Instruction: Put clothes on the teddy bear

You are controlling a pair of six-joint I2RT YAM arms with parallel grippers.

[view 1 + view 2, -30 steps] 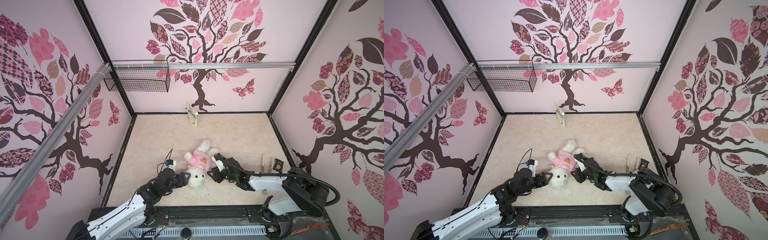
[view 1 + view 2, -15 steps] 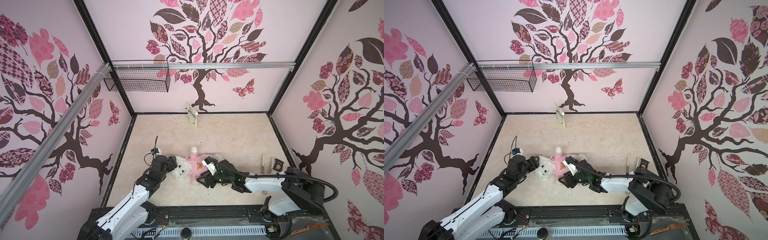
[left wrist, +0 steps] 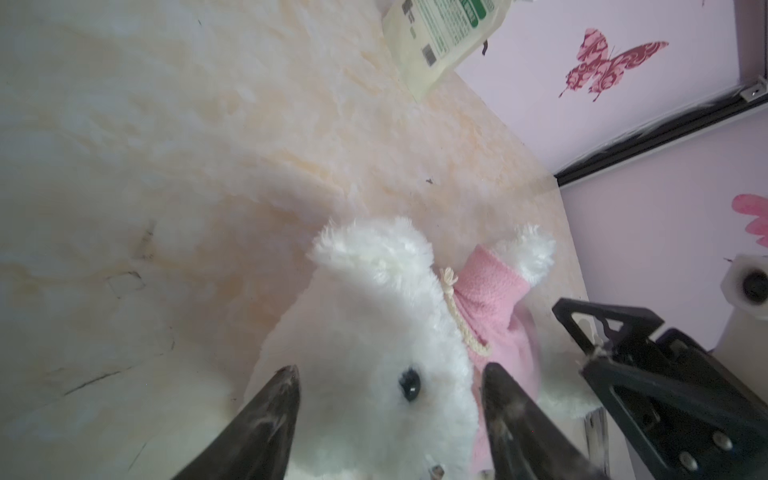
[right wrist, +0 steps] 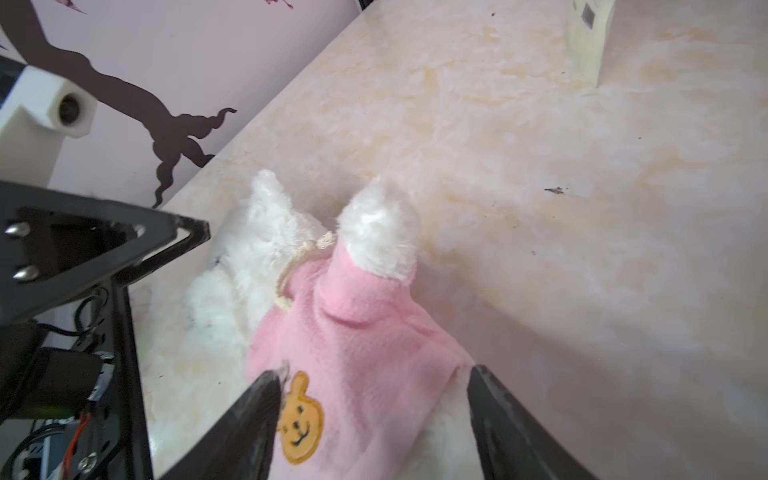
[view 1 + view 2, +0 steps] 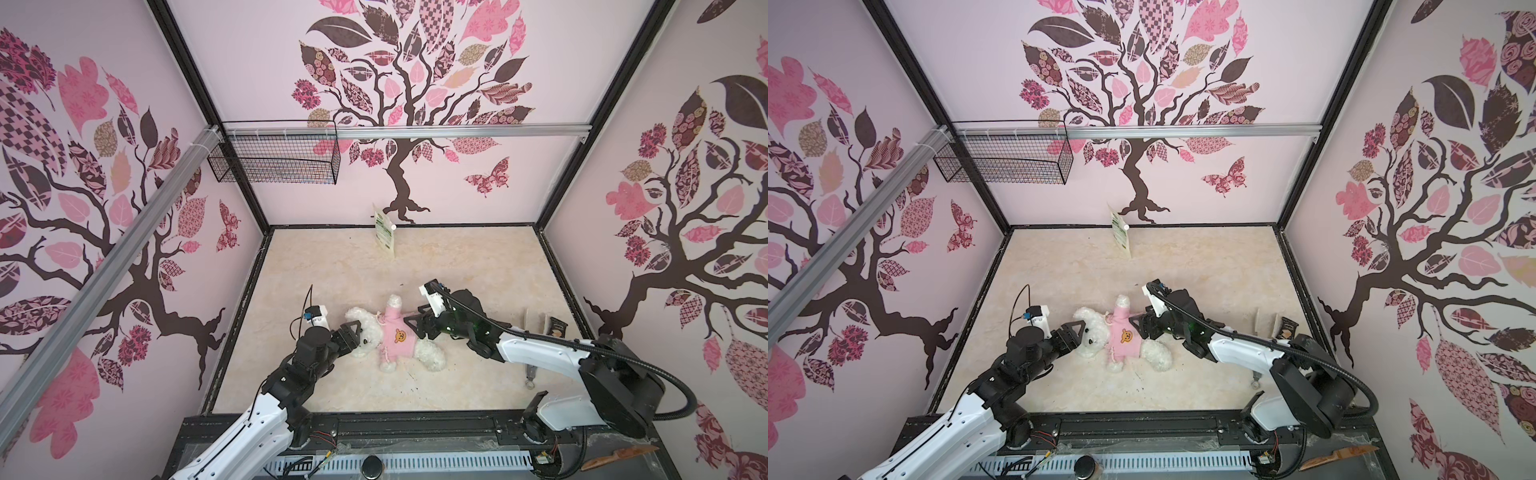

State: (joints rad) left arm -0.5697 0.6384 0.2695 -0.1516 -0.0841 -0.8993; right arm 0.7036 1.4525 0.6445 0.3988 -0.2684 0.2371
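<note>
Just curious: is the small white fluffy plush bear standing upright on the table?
No, the small white fluffy plush bear lies flat on the beige marbled table.

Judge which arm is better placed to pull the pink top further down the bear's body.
Probably the right. Its tool stands open at the hem of the pink top, astride it in the right wrist view. The left tool straddles the teddy bear at its head, away from the hem.
</note>
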